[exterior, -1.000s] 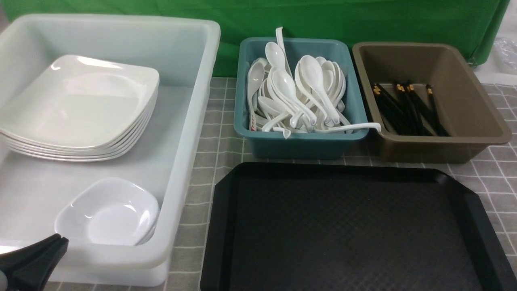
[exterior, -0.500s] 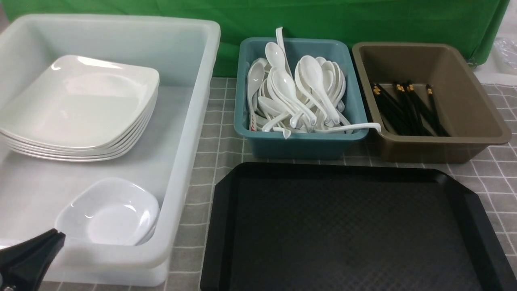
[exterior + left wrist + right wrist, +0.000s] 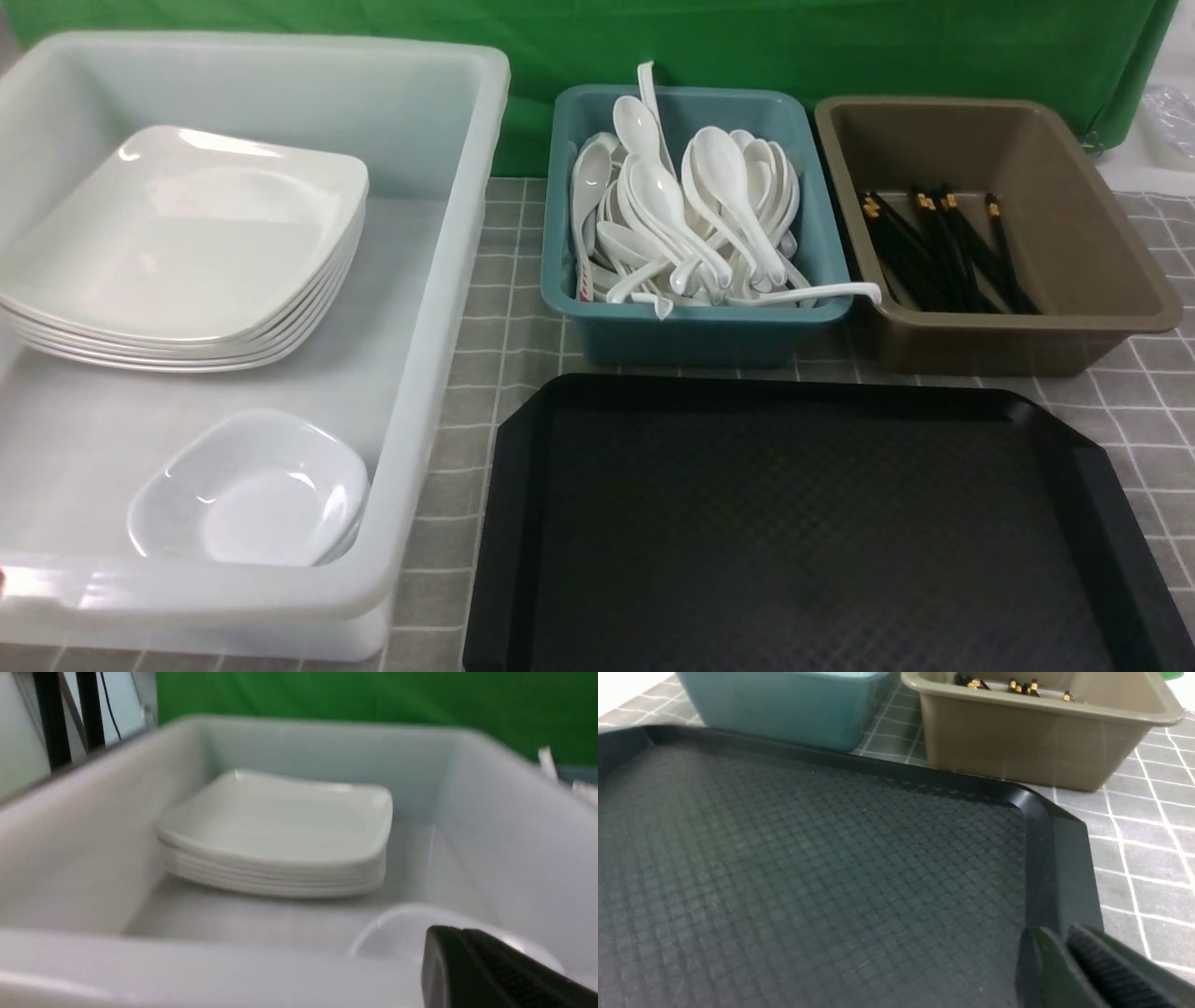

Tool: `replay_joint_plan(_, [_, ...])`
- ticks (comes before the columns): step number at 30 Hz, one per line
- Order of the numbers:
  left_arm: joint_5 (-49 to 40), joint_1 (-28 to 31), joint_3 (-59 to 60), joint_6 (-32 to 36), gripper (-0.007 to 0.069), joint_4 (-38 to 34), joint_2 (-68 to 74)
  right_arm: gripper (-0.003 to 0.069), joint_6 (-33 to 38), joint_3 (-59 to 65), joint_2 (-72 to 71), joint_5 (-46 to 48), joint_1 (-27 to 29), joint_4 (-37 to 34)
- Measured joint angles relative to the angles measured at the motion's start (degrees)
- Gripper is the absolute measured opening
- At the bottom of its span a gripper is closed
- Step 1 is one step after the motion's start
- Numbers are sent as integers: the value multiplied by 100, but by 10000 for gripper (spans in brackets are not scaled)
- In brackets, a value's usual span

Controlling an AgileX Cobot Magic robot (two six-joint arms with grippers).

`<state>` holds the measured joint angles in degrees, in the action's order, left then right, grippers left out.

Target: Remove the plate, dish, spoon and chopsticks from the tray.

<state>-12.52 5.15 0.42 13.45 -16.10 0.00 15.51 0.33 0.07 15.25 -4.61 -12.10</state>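
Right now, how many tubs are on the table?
3. The big white tub is on the left with plates and a small dish in it. The teal tub in the middle holds spoons. The brown tub on the right holds chopsticks. All three sit behind or beside the black tray.

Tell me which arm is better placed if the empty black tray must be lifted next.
Probably right: the right tool hangs near the tray rim; the left tool is at the white tub.
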Motion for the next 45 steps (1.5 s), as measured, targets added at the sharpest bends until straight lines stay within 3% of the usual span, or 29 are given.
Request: replay_joint_plan(45, [-6, 53, -7, -39, 12, 104, -9, 199, -31, 0, 0, -11, 0, 0])
